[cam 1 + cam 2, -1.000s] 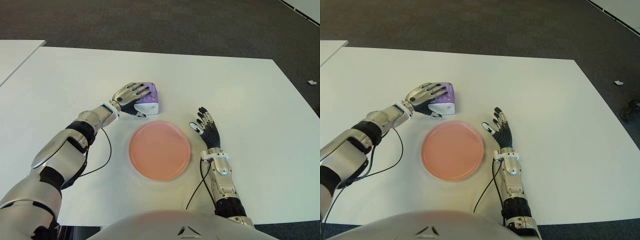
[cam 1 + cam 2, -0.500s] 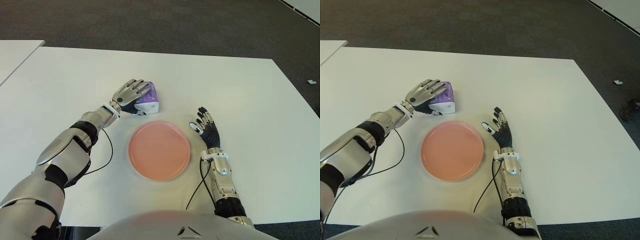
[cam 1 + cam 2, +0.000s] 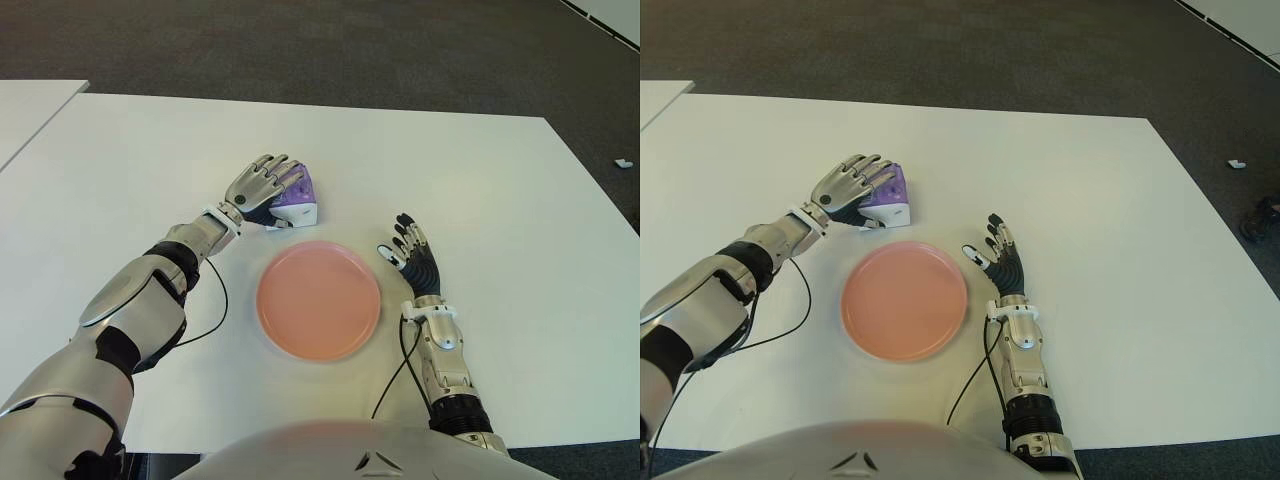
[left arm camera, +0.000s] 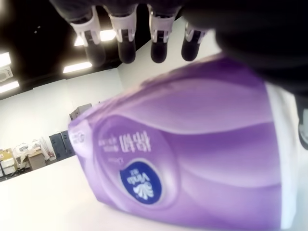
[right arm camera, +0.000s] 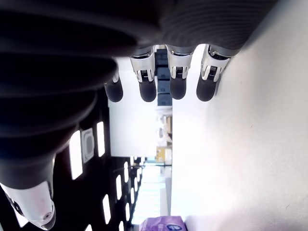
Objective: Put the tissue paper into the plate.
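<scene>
A purple and white tissue paper pack (image 3: 300, 200) lies on the white table (image 3: 480, 170), just beyond the pink round plate (image 3: 319, 300) at its far left edge. My left hand (image 3: 264, 186) is over the pack's left side, fingers stretched out straight above its top, not curled round it. In the left wrist view the pack (image 4: 192, 159) fills the space under the palm and the fingertips (image 4: 160, 45) reach past its far edge. My right hand (image 3: 411, 254) shows open to the right of the plate, holding nothing; its fingers (image 5: 177, 84) are straight.
A black cable (image 3: 205, 320) trails from the left arm across the table left of the plate. A second white table (image 3: 25, 110) adjoins at the far left. Dark carpet lies beyond the far edge.
The left hand has turned a little over the pack. The pack, the plate and the right hand have not moved.
</scene>
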